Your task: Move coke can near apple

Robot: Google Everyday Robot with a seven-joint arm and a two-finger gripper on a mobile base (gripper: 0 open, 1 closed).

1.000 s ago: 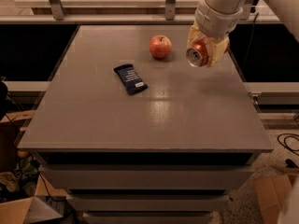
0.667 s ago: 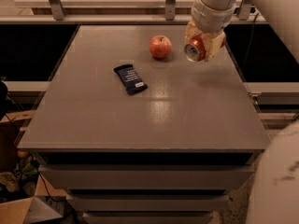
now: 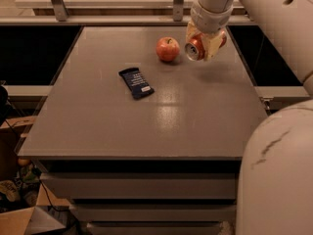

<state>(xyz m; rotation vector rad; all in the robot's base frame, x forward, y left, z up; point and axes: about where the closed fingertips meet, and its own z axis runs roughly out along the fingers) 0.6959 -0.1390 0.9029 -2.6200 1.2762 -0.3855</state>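
The apple [image 3: 167,49] is round and red-orange and sits on the grey table [image 3: 161,116] toward the far side. My gripper [image 3: 204,45] hangs just right of the apple, shut on the coke can [image 3: 196,49], a red can held on its side with its silver top facing the camera. The can is a little above the table, a small gap from the apple. The beige fingers [image 3: 213,44] wrap the can's sides.
A flat dark blue snack bar wrapper [image 3: 136,82] lies left of centre on the table. My white arm fills the right side of the view. A rail and another surface run behind the table. Cardboard boxes sit on the floor at lower left.
My gripper has carried the coke can a little farther back and to the left, closer to the apple. The apple and the wrapper have not moved.
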